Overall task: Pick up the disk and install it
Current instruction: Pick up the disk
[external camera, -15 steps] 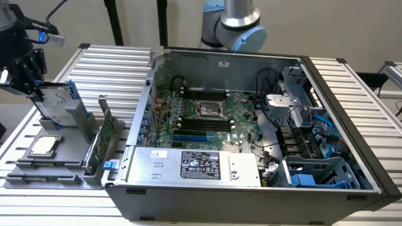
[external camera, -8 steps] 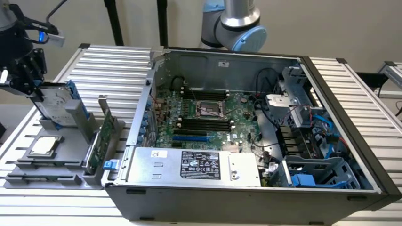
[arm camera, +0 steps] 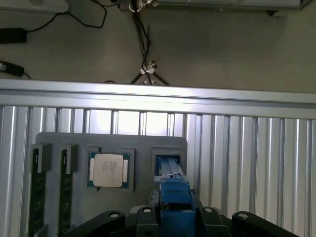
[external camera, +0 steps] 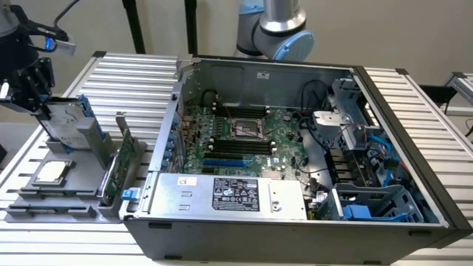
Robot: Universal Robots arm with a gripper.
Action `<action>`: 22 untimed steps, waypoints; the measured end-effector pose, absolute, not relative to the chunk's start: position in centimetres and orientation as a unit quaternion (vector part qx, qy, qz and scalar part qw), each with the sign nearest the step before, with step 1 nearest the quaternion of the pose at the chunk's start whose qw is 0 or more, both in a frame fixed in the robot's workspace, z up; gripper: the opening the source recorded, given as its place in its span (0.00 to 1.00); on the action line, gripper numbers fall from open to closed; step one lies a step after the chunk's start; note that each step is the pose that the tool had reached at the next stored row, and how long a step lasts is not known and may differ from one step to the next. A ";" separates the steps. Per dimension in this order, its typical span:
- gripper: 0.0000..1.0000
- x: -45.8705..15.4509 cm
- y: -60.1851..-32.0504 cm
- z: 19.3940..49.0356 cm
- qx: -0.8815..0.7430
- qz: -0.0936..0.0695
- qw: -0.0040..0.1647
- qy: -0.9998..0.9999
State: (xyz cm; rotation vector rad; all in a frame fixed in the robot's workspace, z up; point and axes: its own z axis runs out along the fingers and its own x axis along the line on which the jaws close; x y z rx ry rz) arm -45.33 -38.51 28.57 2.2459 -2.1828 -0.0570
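Exterior view: my gripper (external camera: 43, 105) is over the slatted table's (external camera: 126, 72) edge at the exterior view's left, clamped on the disk (external camera: 70, 126). The disk is on edge and tilted, blue frame along its top, with its lower end at the far corner of the grey holder (external camera: 63, 213). Can't tell if it touches the holder. The chip (external camera: 53, 172) lies flat mid-holder. The green card (external camera: 122, 160) stands on edge along the holder's side nearest the open PC case (external camera: 296, 233), which sits mid-table with the motherboard (external camera: 244, 138) exposed.

Wrist view: the disk's blue end sits between my fingers (arm camera: 148, 217), gripped. The holder's disk slot (arm camera: 168, 163) is just beyond it, with the chip in the next pocket. Two memory sticks (arm camera: 37, 192) sit in slots at the holder's opposite edge.
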 end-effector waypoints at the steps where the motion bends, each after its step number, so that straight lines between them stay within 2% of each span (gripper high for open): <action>1: 0.33 -45.3 -38.5 28.6 0.717 -0.018 0.005 -0.697; 11: 0.33 -45.3 -38.5 29.3 0.717 -0.018 0.005 -0.697; 22: 0.33 -45.3 -38.5 33.5 0.717 -0.018 0.005 -0.697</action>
